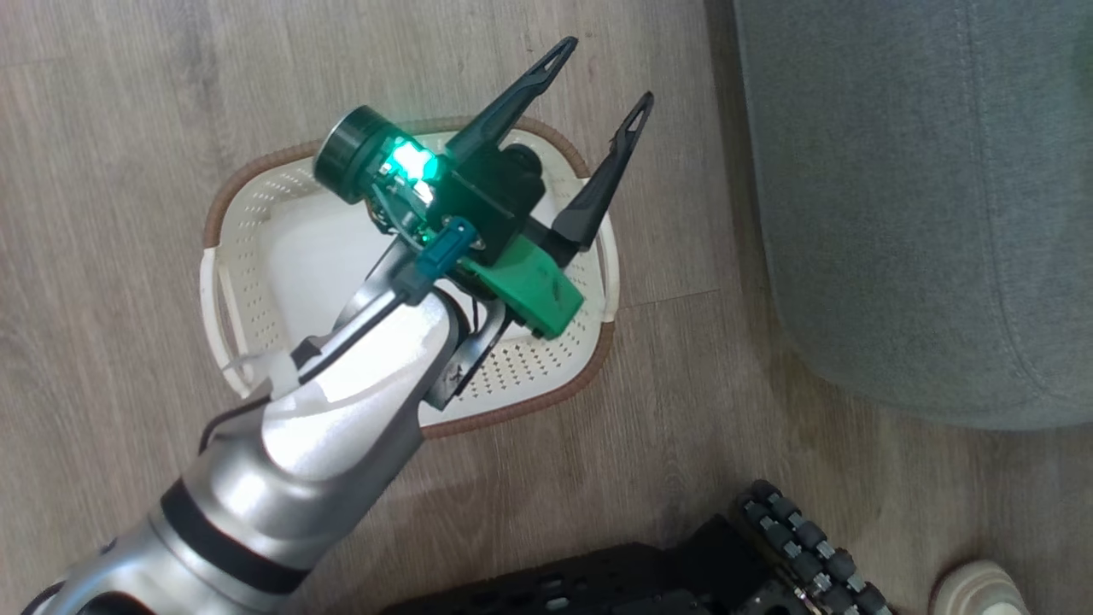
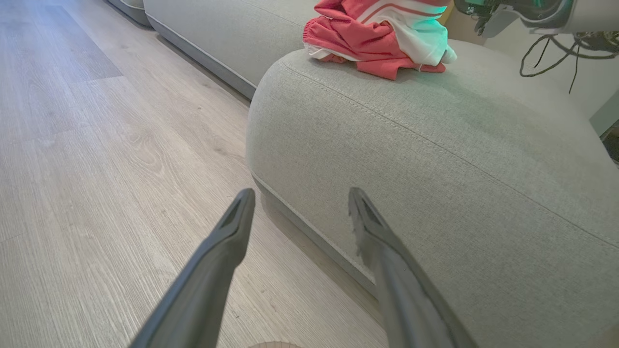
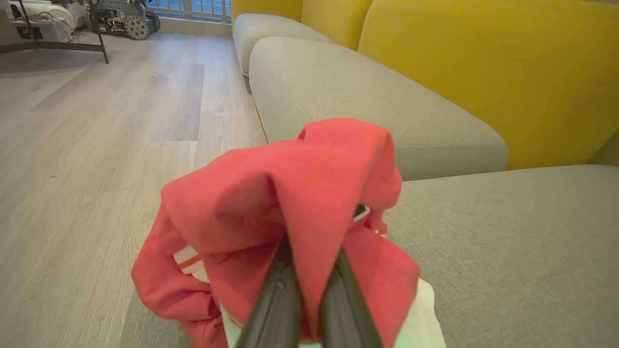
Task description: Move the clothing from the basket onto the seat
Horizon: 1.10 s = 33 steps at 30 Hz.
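Clothing [image 3: 290,193] (a red bundle with white panels) lies on the seat [image 3: 508,251] near its rounded edge. In the right wrist view the right gripper [image 3: 309,263] has its fingers pressed nearly together, with a red fold pinched between them and draped over them. The left wrist view gives more context: the clothing [image 2: 377,38] rests on top of the seat [image 2: 435,169], and the left gripper [image 2: 300,194] has its fingers spread and empty, pointing at the cushion's side above the wood floor [image 2: 96,169]. The head view adds the basket [image 1: 248,192] on the floor near the seat, its white inside showing, with the left gripper [image 1: 604,75] over its rim.
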{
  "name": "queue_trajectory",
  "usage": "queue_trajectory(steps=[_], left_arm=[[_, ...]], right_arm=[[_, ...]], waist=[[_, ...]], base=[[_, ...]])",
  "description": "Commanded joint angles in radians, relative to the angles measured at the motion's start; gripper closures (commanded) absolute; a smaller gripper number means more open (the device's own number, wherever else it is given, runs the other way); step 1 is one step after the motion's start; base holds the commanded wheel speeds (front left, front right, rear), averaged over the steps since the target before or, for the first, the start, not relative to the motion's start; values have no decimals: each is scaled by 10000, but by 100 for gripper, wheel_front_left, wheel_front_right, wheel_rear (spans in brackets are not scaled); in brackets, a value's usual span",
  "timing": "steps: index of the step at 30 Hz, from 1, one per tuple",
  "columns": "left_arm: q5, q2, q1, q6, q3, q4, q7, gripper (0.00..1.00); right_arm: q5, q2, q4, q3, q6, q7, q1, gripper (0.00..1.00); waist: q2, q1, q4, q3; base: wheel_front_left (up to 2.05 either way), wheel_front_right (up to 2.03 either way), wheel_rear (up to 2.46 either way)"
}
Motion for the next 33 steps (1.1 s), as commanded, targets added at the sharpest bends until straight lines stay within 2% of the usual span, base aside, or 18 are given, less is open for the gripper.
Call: queue_trajectory(steps=[1,2,3,4,10,17,23,33], left_arm=[[-53,178,-66,49,179,-387,30,0],[-61,210,-66,62,192,-404,40,0],[-66,237,-66,79,206,-421,39,0],[-67,262,-56,101,217,-428,31,0],[-271,402,188,298,398,-441,-37,0],[-521,397,482,392,491,-267,-281,0],[-915,245,876,438,655,126,-729,0],[-1462,321,2201,841,1363,645,-1372,0]], right_arm=[[-117,-20,-386,-47,-4,-63,116,68],[-158,59,-422,-17,-4,-63,165,45],[-142,142,-511,-1,-4,-63,212,9],[-134,213,-632,40,-4,-63,285,0],[149,494,-1387,940,-4,-64,1249,0],[518,190,-2141,1408,-4,-64,2416,0],[667,60,-2805,1802,-4,-64,3222,0],[1115,497,-3529,2991,-4,-64,4226,0]], waist=[[0,0,-43,-29],[0,0,-71,-51],[0,0,-103,-83],[0,0,-143,-132],[0,0,-533,-653],[0,0,-710,-1603],[0,0,-561,-2750],[0,0,49,-4398]], base=[[0,0,0],[0,0,0],[0,0,0],[0,0,0],[0,0,0],[0,0,0],[0,0,0],[0,0,0]])
